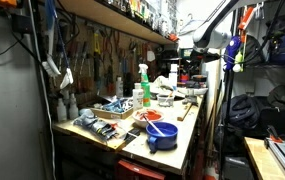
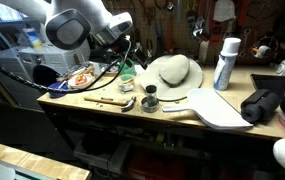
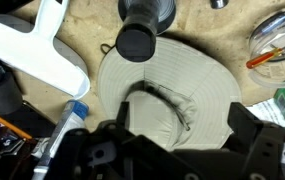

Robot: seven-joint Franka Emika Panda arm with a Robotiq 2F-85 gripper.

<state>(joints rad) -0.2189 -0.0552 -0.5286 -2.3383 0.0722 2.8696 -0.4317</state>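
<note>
A beige sun hat (image 3: 172, 95) lies brim-down on the workbench, and it also shows in an exterior view (image 2: 172, 72). In the wrist view my gripper (image 3: 182, 113) hangs well above it, open and empty, with one finger over each side of the crown. In an exterior view the gripper (image 2: 132, 52) is at the hat's left edge, above the bench. A black cylinder (image 3: 142, 30) stands just beyond the hat's brim. The fingers do not touch the hat.
A white dustpan (image 2: 217, 108), a small black cup (image 2: 150, 100), a hammer (image 2: 107, 98) and a blue-and-white spray can (image 2: 225, 62) surround the hat. A glass bowl (image 3: 277, 45) holds an orange tool. A blue bowl (image 1: 162, 135) and a green spray bottle (image 1: 144, 85) stand on the bench.
</note>
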